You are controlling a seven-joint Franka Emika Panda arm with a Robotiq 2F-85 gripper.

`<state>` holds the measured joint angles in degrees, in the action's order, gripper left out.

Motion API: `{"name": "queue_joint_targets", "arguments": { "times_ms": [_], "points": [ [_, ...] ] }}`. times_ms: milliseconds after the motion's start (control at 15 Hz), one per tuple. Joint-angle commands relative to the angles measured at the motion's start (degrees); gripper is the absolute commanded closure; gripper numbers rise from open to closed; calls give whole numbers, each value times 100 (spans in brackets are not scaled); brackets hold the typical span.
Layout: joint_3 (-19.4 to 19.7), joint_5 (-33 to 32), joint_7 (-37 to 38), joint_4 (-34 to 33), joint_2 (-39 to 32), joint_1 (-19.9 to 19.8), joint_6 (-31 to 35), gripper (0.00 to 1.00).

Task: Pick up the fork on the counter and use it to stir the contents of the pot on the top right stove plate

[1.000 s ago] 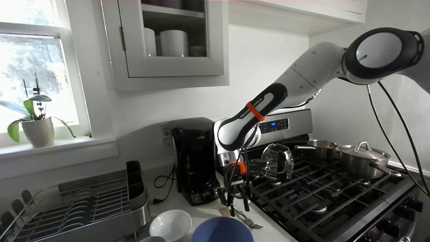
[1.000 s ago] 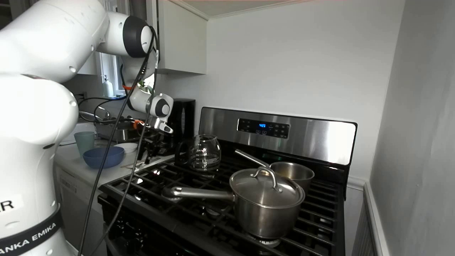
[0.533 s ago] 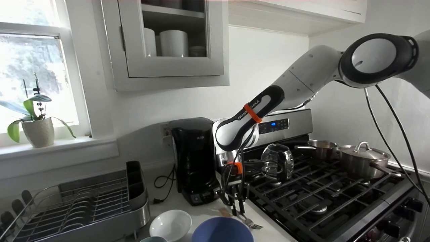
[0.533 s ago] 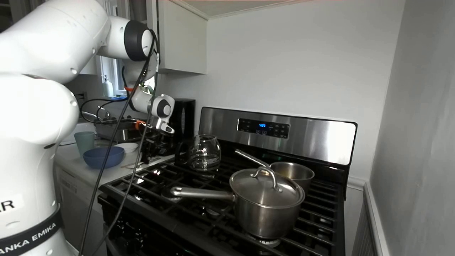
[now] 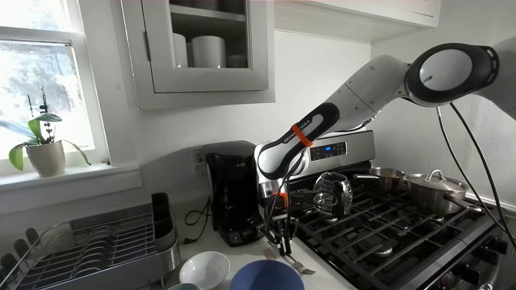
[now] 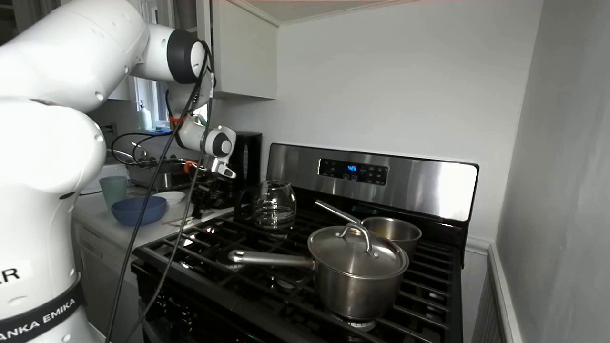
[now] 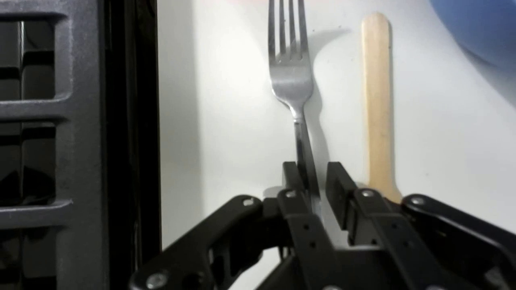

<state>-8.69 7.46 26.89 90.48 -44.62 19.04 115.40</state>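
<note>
Gripper (image 7: 314, 174), jaws apart around fork (image 7: 294, 90), contact unclear

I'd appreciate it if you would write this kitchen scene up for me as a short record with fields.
Gripper: partly open over the counter, not yet closed on the fork
Fork: on the counter; in the wrist view its handle shows between the jaws, with a gap on one side
Beside the fork: wooden utensil
Bowls on counter: blue bowl, white bowl
On the stove: carafe, open pot, lidded pot
Pot contents: cannot be made out
Stirring: not begun
</note>
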Motion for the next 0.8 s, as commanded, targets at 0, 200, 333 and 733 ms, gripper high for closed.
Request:
{"name": "queue_joint_targets", "arguments": {
  "times_ms": [0,200,333,733],
  "points": [
    [103,4,29,-254,-131,95,-164,82],
    [113,-2,28,-251,-134,100,-159,91],
    [90,42,54,-205,-56,93,-217,92],
    [103,79,374,513,969,124,-317,92]
  ]
}}
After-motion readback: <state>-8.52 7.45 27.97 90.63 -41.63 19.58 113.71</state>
